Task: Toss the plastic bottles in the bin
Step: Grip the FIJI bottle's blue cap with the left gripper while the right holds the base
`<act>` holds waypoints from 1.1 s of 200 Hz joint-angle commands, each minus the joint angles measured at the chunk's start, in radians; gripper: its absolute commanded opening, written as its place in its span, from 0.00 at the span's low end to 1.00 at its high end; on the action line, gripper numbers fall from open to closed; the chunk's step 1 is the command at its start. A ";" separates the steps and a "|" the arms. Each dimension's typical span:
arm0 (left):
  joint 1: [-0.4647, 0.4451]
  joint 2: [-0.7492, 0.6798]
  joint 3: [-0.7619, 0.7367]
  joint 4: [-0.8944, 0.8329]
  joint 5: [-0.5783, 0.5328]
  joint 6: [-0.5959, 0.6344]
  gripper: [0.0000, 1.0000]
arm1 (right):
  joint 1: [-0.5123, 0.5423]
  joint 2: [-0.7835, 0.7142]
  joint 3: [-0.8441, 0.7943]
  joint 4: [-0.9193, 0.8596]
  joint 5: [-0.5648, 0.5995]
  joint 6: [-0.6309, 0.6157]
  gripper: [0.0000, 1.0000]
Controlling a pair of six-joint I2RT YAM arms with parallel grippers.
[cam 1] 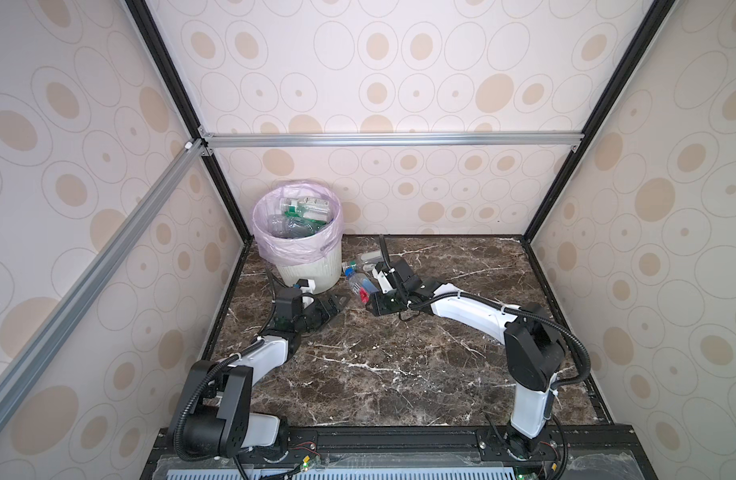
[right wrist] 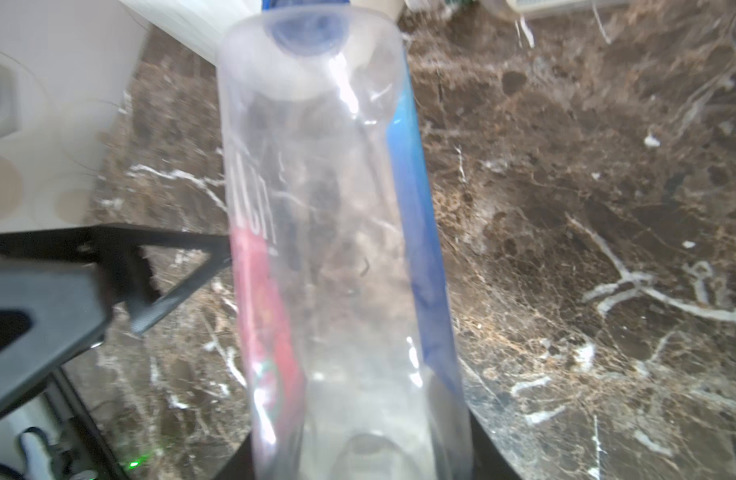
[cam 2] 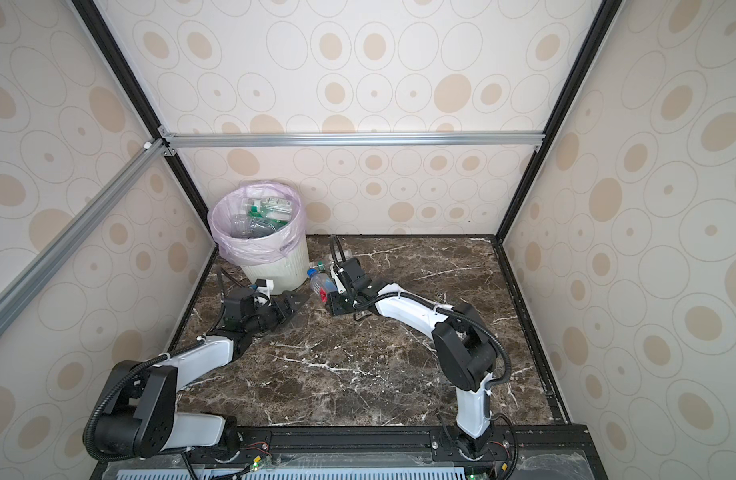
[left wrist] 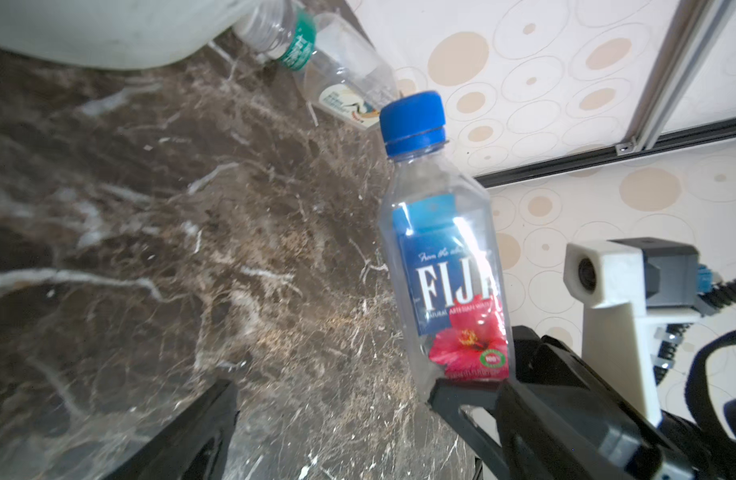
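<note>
Overhead, in both top views, the bin (cam 1: 312,274) (cam 2: 275,274) stands in the far left corner of the dark marble worktop (cam 1: 399,365). Its pink liner is folded over the rim, and a heap of discarded bottles (cam 1: 304,212) (cam 2: 262,214) lies inside. Just right of the bin, the right claw (cam 1: 368,296) (cam 2: 332,296) is clamped on the base of a blue-capped bottle (cam 1: 357,284) (cam 2: 322,284), which tilts with its cap toward the bin. A green-banded bottle (cam 1: 366,258) lies on the worktop just beyond it, near the bin's foot. The left claw (cam 1: 336,307) (cam 2: 293,305) hangs low in front of the bin, its jaws spread wide and pointed right, toward the held bottle.

From the left wrist, the blue-capped bottle (left wrist: 445,270) hangs clear of the worktop with its blue label and red flower facing the camera. Its base is hidden behind black fingers. The left claw (left wrist: 333,390) frames it with jaws far apart and holds nothing. Behind it, the green-banded bottle (left wrist: 337,70) lies on its side just beside the bin (left wrist: 108,37).

From the right wrist, the blue-capped bottle (right wrist: 337,208) fills the middle of the frame, its base pinched in the right claw (right wrist: 358,453) and its cap pointing away. One finger (right wrist: 171,237) of the left claw reaches to the bottle's side; whether it touches cannot be told.
</note>
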 commanded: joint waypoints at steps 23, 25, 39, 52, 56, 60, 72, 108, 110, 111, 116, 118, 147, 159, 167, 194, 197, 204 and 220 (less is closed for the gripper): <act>0.007 0.035 0.089 0.203 0.067 -0.048 0.93 | 0.010 -0.095 -0.025 0.073 -0.056 0.043 0.48; 0.007 0.036 0.090 0.214 0.068 -0.052 0.93 | 0.009 -0.097 -0.025 0.074 -0.056 0.043 0.48; 0.005 0.048 0.087 0.308 0.087 -0.095 0.92 | 0.011 -0.111 -0.025 0.083 -0.072 0.043 0.48; 0.001 0.059 0.086 0.390 0.097 -0.122 0.91 | 0.010 -0.120 -0.022 0.090 -0.084 0.043 0.48; -0.001 0.065 0.087 0.411 0.100 -0.130 0.91 | 0.010 -0.122 -0.022 0.091 -0.088 0.044 0.48; -0.002 0.068 0.089 0.432 0.103 -0.136 0.90 | 0.010 -0.125 -0.023 0.092 -0.091 0.045 0.48; -0.005 0.082 0.093 0.488 0.114 -0.156 0.89 | 0.010 -0.135 -0.025 0.098 -0.099 0.042 0.48; -0.016 0.135 0.100 0.694 0.165 -0.250 0.86 | 0.010 -0.163 -0.035 0.112 -0.123 0.030 0.48; -0.018 0.138 0.101 0.709 0.167 -0.255 0.86 | 0.010 -0.165 -0.035 0.113 -0.125 0.029 0.48; -0.019 0.139 0.101 0.714 0.168 -0.257 0.86 | 0.009 -0.165 -0.034 0.113 -0.127 0.028 0.48; -0.022 0.148 0.102 0.737 0.171 -0.269 0.85 | 0.010 -0.167 -0.037 0.114 -0.132 0.025 0.48; -0.023 0.151 0.103 0.744 0.173 -0.273 0.85 | 0.010 -0.168 -0.037 0.116 -0.134 0.026 0.48; -0.046 0.175 0.120 0.786 0.176 -0.290 0.82 | 0.009 -0.180 -0.047 0.145 -0.175 0.026 0.48; -0.055 0.175 0.126 0.777 0.173 -0.279 0.81 | 0.010 -0.182 -0.049 0.151 -0.181 0.026 0.47; -0.061 0.174 0.132 0.767 0.171 -0.272 0.81 | 0.010 -0.184 -0.051 0.153 -0.185 0.026 0.47; -0.076 0.163 0.144 0.721 0.160 -0.239 0.77 | 0.010 -0.182 -0.051 0.150 -0.177 0.018 0.48; -0.078 0.161 0.144 0.710 0.157 -0.234 0.76 | 0.010 -0.182 -0.052 0.149 -0.177 0.017 0.48; -0.079 0.154 0.146 0.690 0.150 -0.222 0.75 | 0.010 -0.184 -0.053 0.149 -0.174 0.016 0.47; -0.082 0.138 0.148 0.629 0.128 -0.192 0.72 | 0.010 -0.187 -0.059 0.150 -0.167 0.012 0.48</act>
